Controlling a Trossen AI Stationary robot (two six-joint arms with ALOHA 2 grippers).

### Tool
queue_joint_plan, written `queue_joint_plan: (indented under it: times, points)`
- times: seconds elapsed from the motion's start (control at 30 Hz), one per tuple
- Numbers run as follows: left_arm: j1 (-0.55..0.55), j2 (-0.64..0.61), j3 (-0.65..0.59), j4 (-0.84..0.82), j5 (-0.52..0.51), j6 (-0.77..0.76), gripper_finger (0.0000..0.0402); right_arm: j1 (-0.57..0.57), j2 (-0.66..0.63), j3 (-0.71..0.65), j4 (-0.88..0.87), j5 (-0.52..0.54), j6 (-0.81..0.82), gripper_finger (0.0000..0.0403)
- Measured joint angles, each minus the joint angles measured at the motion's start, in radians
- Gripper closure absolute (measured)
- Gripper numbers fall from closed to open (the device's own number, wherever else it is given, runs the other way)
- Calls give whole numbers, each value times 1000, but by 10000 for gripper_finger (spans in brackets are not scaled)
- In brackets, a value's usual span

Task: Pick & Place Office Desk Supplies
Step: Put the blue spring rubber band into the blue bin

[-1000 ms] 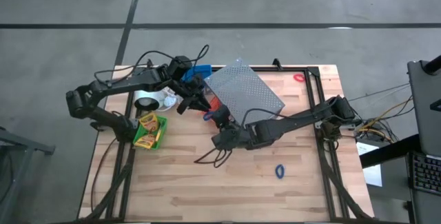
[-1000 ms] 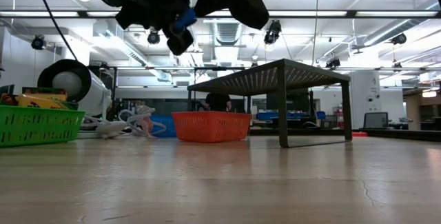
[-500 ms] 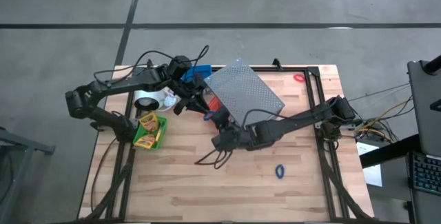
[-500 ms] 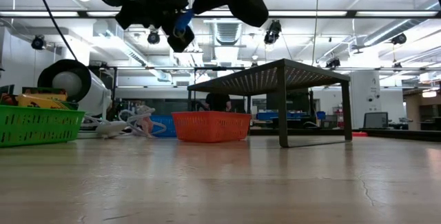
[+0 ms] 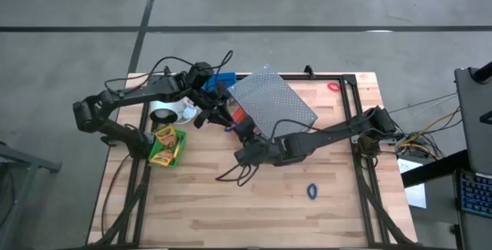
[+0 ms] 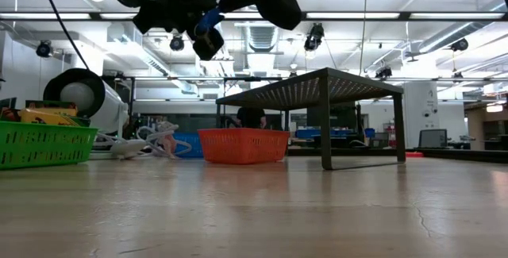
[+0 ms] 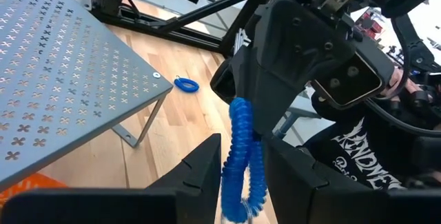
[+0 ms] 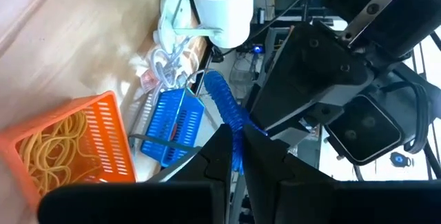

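Blue coiled band (image 7: 242, 156) hangs above the table (image 5: 307, 211), pinched at one end by the left gripper (image 7: 238, 182) and at the other by the right gripper (image 8: 233, 156); both meet in mid-air by the near corner of the grey rack (image 5: 270, 104). Against the earlier frames the right gripper has shifted slightly toward the left arm, while the left gripper keeps its place. Left fingers (image 7: 200, 172) stand partly spread with the coil between them; right fingers (image 8: 219, 151) are pressed nearly together on the coil's thin end. Below, an orange bin (image 6: 242, 144) holding yellow bands sits under the rack's edge, a blue bin (image 8: 172, 124) behind it, a green bin (image 5: 165, 146) with crayon boxes toward the left. A second blue band (image 5: 312, 191) lies well apart near the table's front, a red band (image 5: 333, 86) at the far corner.
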Motion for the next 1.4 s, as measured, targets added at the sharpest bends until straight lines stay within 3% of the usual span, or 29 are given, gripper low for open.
queue_joint_plan:
  times: [0.33, 0.77, 1.17, 1.4]
  points:
    - [-1, 0, 0, 0, -3, -37, 296, -3, 0, 0, -1, 3, 2, 381]
    - [-1, 0, 0, 0, -3, -79, 379, -3, 0, 0, -2, 2, 4, 381]
    - [-1, 0, 0, 0, -3, -80, 381, -4, 0, 0, -2, 2, 54, 381]
    - [-1, 0, 0, 0, -3, -80, 381, -4, 0, 0, -7, 2, -30, 365]
